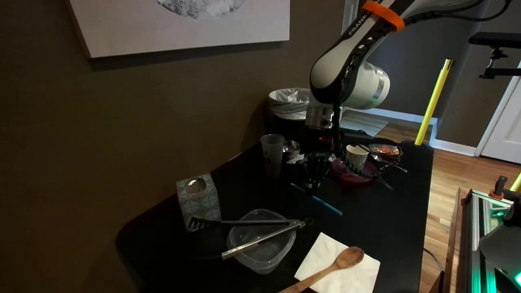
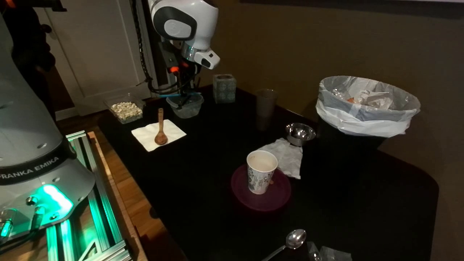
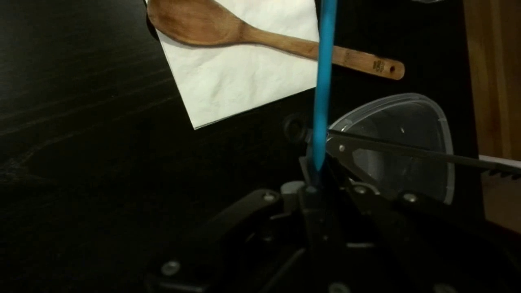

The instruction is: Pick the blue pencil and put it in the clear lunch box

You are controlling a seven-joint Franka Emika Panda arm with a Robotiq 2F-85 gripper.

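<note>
The blue pencil (image 1: 329,206) is held in my gripper (image 1: 312,189), above the black table, in an exterior view. It also shows in an exterior view (image 2: 168,95) and in the wrist view (image 3: 324,81), where its near tip sits at the gripper's (image 3: 316,171) fingertips. The fingers are shut on the pencil; the dark jaws partly hide the grip. The clear lunch box (image 1: 270,254) stands on the table with metal tongs (image 1: 260,241) lying across its top. The box also shows in an exterior view (image 2: 190,110) and at right in the wrist view (image 3: 411,118).
A wooden spoon (image 1: 349,257) lies on a white napkin (image 1: 360,276) near the box. A patterned tissue box (image 1: 201,205) and a tall cup (image 1: 272,156) stand along the wall. A paper cup (image 2: 259,181) stands on a purple plate (image 2: 241,194). A clear tray (image 2: 125,111) holds pale pieces.
</note>
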